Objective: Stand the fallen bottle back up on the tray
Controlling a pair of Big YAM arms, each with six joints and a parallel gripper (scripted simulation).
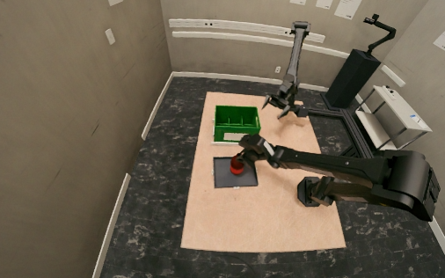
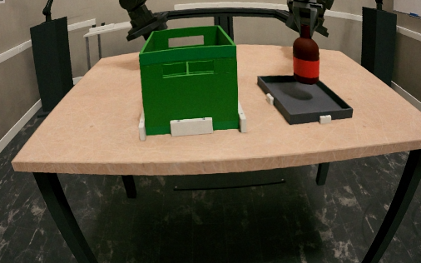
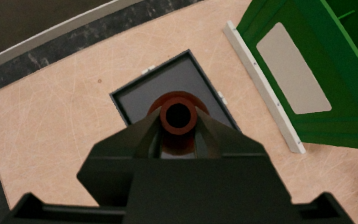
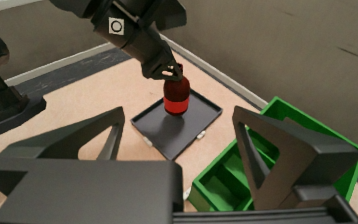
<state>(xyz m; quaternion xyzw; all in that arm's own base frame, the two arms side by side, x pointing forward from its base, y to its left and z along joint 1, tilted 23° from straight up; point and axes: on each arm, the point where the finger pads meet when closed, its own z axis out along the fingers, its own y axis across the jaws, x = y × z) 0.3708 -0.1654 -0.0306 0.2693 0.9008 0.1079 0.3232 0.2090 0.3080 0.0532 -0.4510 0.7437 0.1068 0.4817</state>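
A dark red bottle (image 1: 237, 166) (image 2: 305, 62) (image 3: 178, 116) (image 4: 176, 97) with a bright red label hangs upright, its base just above the dark grey tray (image 1: 222, 178) (image 2: 306, 110) (image 3: 135, 102) (image 4: 180, 135). My left gripper (image 1: 241, 158) (image 2: 306, 26) (image 4: 180, 75) is shut on the bottle's neck from above. In the left wrist view I look straight down into the bottle's mouth between the fingers. My right gripper (image 1: 280, 107) (image 4: 178, 112) is wide open and empty, raised behind the green crate (image 1: 217, 119) (image 2: 190, 96) (image 3: 340, 100) (image 4: 280, 115).
The crate stands level beside the tray, held by white brackets (image 2: 191, 126) at its base. Small white stops (image 2: 324, 119) sit at the tray's edges. A black cabinet (image 1: 352, 79) and a white shelf (image 1: 398, 114) stand beyond the table.
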